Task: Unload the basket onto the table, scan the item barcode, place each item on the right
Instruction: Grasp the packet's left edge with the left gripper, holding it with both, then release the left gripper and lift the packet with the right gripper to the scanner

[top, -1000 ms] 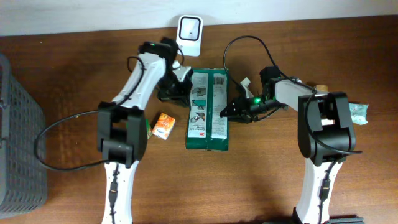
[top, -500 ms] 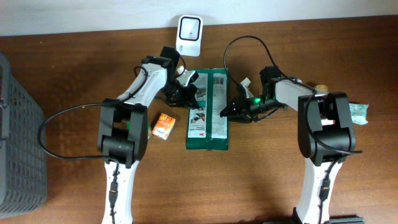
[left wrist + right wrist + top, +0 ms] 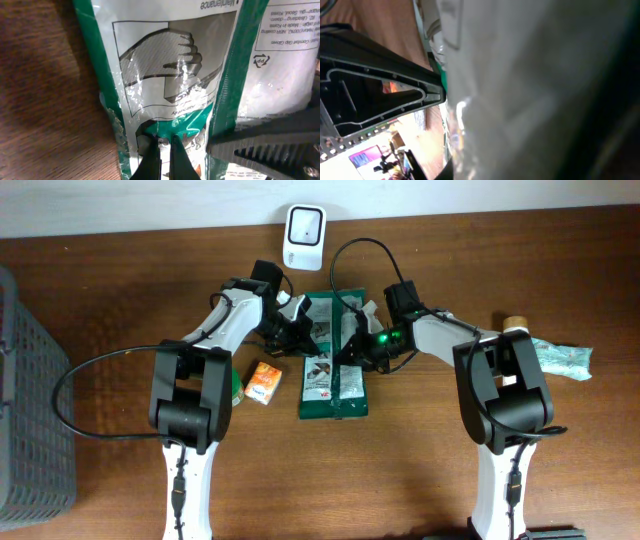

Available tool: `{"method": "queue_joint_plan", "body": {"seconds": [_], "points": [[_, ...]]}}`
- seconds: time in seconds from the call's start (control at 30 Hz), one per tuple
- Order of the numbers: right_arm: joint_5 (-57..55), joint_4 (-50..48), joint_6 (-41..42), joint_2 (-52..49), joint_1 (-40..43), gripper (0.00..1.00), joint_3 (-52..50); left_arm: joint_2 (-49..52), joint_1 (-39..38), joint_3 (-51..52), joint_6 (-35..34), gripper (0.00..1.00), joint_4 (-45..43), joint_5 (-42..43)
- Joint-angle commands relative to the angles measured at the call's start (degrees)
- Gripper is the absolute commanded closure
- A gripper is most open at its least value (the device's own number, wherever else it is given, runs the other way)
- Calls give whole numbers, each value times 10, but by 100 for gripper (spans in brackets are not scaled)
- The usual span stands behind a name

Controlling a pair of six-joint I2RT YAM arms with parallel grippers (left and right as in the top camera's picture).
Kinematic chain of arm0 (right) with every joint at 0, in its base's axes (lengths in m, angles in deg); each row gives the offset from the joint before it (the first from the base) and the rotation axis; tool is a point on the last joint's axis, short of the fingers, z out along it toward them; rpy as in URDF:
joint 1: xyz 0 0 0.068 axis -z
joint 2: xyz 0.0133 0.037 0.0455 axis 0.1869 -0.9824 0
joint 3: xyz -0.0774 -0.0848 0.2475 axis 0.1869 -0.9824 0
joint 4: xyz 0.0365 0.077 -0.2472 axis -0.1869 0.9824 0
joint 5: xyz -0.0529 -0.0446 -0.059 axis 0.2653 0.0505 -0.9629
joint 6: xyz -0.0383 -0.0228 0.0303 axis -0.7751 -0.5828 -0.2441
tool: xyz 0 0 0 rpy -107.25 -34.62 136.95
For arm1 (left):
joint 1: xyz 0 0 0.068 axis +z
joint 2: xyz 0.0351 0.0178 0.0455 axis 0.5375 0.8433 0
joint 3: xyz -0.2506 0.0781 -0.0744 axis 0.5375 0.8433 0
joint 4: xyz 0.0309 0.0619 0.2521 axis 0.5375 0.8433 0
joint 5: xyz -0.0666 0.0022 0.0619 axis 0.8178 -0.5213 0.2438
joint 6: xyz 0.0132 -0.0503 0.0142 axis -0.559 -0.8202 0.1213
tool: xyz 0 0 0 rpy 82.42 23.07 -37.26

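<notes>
My left gripper (image 3: 165, 152) has its jaws together, the tips pressed against the crinkled clear film on the left part of the green and white package (image 3: 333, 375). I cannot tell whether any film is pinched between them. My right gripper (image 3: 351, 352) is also closed. It sits over the middle of the package, and pale wrapping fills its wrist camera, too near and blurred to show a grip.

The package lies flat on the brown table (image 3: 420, 470), lengthwise, just below the white scanner (image 3: 304, 225) at the far edge. A small orange box (image 3: 263, 381) rests just left of the package. A grey basket (image 3: 30, 410) stands at the far left. A teal packet (image 3: 558, 358) lies at the far right, beside the right arm.

A second ago the right jaws stood partly apart at the package's right edge; they are now shut further in. The left gripper has lowered onto the package.
</notes>
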Motion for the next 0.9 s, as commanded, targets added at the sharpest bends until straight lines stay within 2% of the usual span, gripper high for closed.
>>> {"method": "queue_joint_plan", "body": {"seconds": [0.0,0.17,0.33,0.4,0.5,0.6,0.63,0.7,0.73,0.8,0.83,0.87], "points": [[12,0,-66,-6,13,95,7,33,-4,30,-5,100,12,-52],[83,25,-198,66,37,96,10,30,-4,19,-4,100,21,-56],[85,106,-263,165,70,96,11,-28,51,-140,32,100,126,-64],[85,128,-275,203,71,96,11,-59,88,-234,34,100,196,-115],[86,144,-275,226,69,96,14,-81,127,-324,62,98,274,-155],[89,219,-340,230,47,96,53,-84,181,-372,97,96,310,-162],[70,294,-392,230,28,96,102,-84,207,-372,96,95,312,-162],[56,368,-430,230,0,96,174,-84,252,-372,97,91,318,-162],[52,378,-430,230,-12,96,195,-84,262,-372,98,87,321,-163],[51,394,-439,230,-37,96,230,-84,275,-371,98,66,326,-166],[51,395,-440,230,-47,96,233,-84,276,-371,98,43,326,-180],[51,397,-445,230,-56,96,233,-84,278,-371,98,29,326,-198]]}}
